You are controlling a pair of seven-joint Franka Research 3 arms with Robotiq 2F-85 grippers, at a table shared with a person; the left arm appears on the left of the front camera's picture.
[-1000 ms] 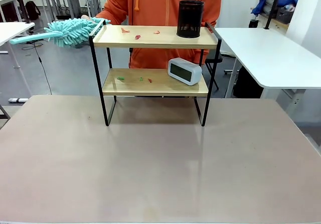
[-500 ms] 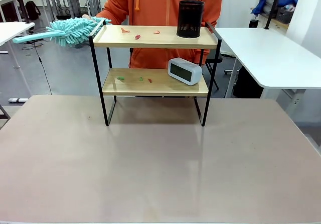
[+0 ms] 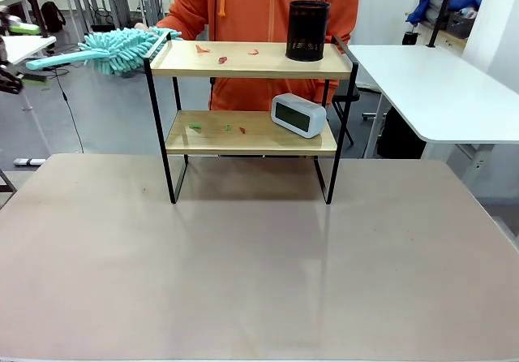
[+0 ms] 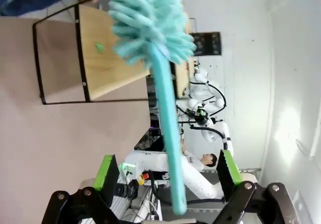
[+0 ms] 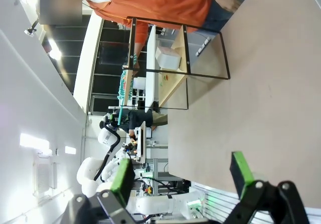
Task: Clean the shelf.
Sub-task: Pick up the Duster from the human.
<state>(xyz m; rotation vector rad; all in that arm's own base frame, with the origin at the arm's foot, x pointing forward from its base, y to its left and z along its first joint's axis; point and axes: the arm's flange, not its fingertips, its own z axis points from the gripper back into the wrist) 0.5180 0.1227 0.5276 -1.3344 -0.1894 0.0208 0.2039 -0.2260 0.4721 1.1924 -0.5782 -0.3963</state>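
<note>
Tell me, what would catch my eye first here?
A fluffy turquoise duster, held out by a person in orange beside the top left end of the shelf, handle pointing at the open left gripper. A black mesh cup stands on the top board, a white clock on the lower, with small scraps scattered on both.

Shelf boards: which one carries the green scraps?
The lower board, which also holds the white clock; the upper board has red scraps and the black mesh cup.
</note>
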